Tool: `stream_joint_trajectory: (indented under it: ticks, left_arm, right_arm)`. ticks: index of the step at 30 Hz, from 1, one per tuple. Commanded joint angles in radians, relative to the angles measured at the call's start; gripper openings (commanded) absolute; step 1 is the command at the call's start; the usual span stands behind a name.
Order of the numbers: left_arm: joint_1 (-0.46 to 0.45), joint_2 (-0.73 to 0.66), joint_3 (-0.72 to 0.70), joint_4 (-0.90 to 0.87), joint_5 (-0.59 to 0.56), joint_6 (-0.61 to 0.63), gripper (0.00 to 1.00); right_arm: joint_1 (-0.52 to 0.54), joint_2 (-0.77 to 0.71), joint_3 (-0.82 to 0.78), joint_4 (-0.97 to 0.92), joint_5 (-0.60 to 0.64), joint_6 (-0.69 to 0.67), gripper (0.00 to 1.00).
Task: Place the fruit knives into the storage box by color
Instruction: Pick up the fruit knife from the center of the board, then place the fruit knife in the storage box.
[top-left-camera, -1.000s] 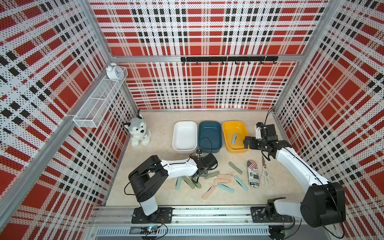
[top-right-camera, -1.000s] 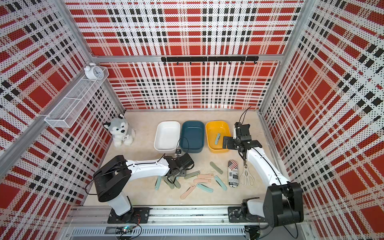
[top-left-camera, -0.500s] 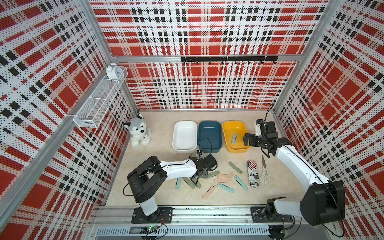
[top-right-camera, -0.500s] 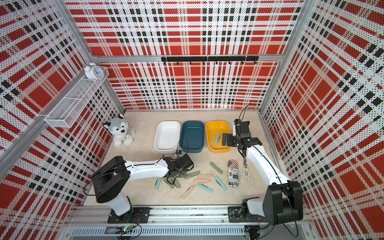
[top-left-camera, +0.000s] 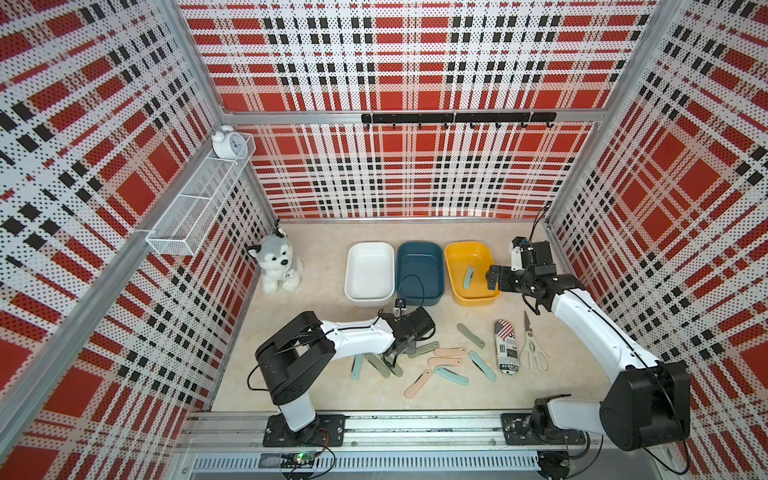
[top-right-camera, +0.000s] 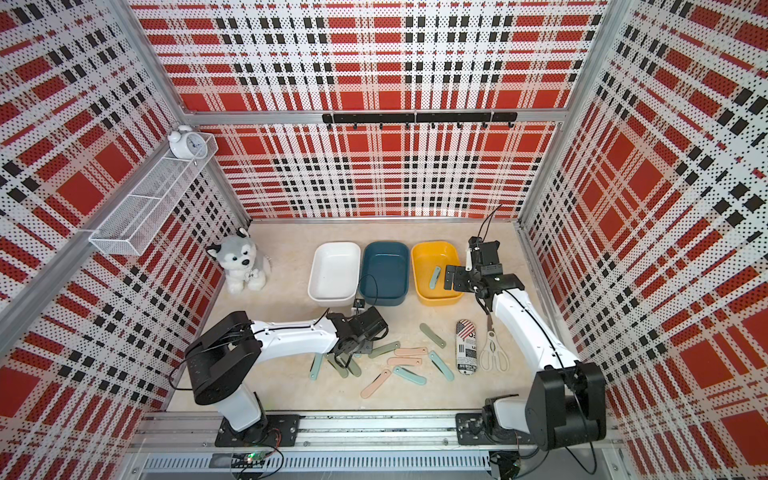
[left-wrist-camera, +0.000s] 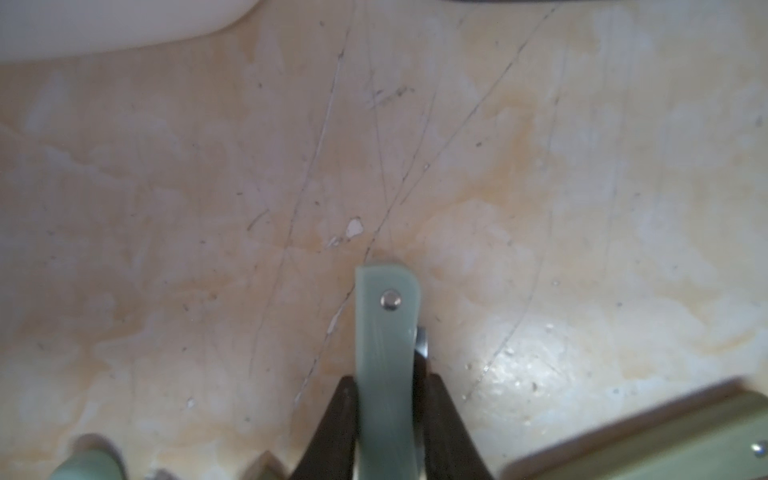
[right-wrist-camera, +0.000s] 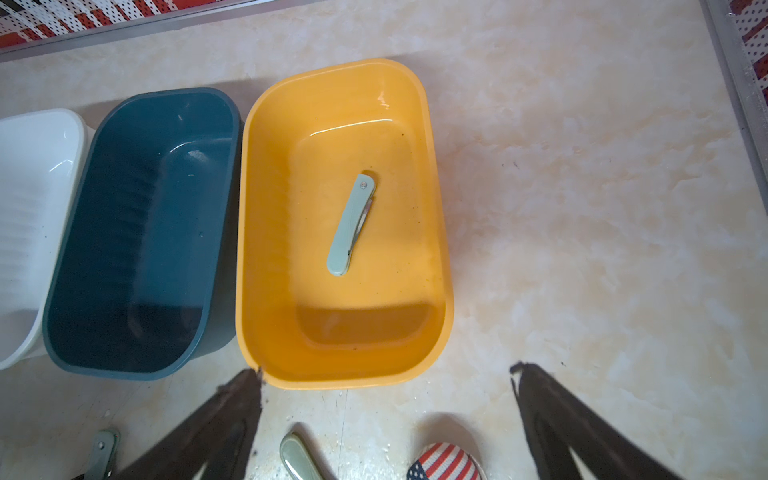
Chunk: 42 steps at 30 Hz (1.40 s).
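While the left claw (left-wrist-camera: 388, 386) clamps a pale green fruit knife (left-wrist-camera: 384, 332), the right claw (right-wrist-camera: 385, 371) hangs apart beside the yellow storage box (right-wrist-camera: 266, 208).

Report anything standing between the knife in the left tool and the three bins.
Nothing on the table: bare tabletop lies between the left tool, shut on a pale green knife, and the white bin and blue bin. At the yellow bin, the open right tool hovers at its rim, a possible clash there.
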Motion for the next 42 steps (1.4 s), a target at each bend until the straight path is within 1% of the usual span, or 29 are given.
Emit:
stream_joint_trajectory:
  ticks: [1, 8, 10, 12, 14, 16, 20, 22, 24, 26, 27, 28, 29, 33, 34, 38, 42]
  left_arm:
    - [0.005, 0.016, 0.052, -0.070, -0.029, 0.028, 0.20]
    - [-0.012, -0.004, 0.192, -0.145, -0.078, 0.044, 0.20]
    - [-0.019, -0.002, 0.261, -0.163, -0.089, 0.059, 0.20]
    - [-0.021, 0.024, 0.361, -0.178, -0.103, 0.092, 0.21]
    - [-0.020, 0.076, 0.493, -0.190, -0.116, 0.134, 0.21]
    - [-0.017, 0.158, 0.655, -0.204, -0.126, 0.182, 0.22]
    - [-0.006, 0.397, 1.066, -0.266, -0.122, 0.251, 0.21]
    - [0.002, 0.520, 1.257, -0.285, -0.096, 0.270, 0.21]
    - [0.009, 0.643, 1.443, -0.292, -0.052, 0.280, 0.19]
    - [0.017, 0.731, 1.563, -0.280, -0.027, 0.280, 0.18]
    - [0.023, 0.761, 1.594, -0.258, -0.016, 0.277, 0.19]
    - [0.029, 0.770, 1.593, -0.229, -0.012, 0.273, 0.19]
    - [0.034, 0.773, 1.570, -0.188, -0.011, 0.266, 0.19]
    - [0.053, 0.737, 1.404, -0.001, -0.028, 0.250, 0.18]
    - [0.057, 0.739, 1.385, 0.024, -0.035, 0.245, 0.18]
    - [0.055, 0.795, 1.395, 0.071, -0.044, 0.242, 0.18]
    - [0.054, 0.842, 1.401, 0.115, -0.028, 0.239, 0.18]
  right_arm:
    - [0.009, 0.006, 0.031, 0.000, 0.019, 0.004, 1.00]
    - [0.010, -0.004, 0.032, 0.004, 0.026, 0.007, 1.00]
    - [0.011, -0.010, 0.030, 0.004, 0.030, 0.008, 1.00]
    - [0.009, -0.019, 0.022, 0.012, 0.039, 0.008, 1.00]
    - [0.009, -0.025, 0.013, 0.014, 0.067, 0.008, 1.00]
    - [0.009, -0.034, 0.001, 0.020, 0.095, 0.013, 1.00]
    - [0.008, -0.069, -0.040, 0.051, 0.126, 0.040, 1.00]
    - [-0.003, -0.093, -0.066, 0.067, 0.153, 0.049, 1.00]
    - [-0.042, -0.112, -0.094, 0.090, 0.135, 0.055, 1.00]
    - [-0.086, -0.123, -0.108, 0.100, 0.099, 0.061, 1.00]
    - [-0.101, -0.130, -0.114, 0.101, 0.088, 0.063, 1.00]
    - [-0.109, -0.137, -0.119, 0.103, 0.086, 0.063, 1.00]
    - [-0.112, -0.144, -0.125, 0.108, 0.084, 0.062, 1.00]
    - [-0.112, -0.145, -0.139, 0.121, 0.054, 0.066, 1.00]
    - [-0.113, -0.140, -0.142, 0.123, 0.045, 0.067, 1.00]
    - [-0.113, -0.135, -0.148, 0.133, 0.015, 0.069, 1.00]
    - [-0.113, -0.148, -0.153, 0.133, -0.011, 0.073, 1.00]
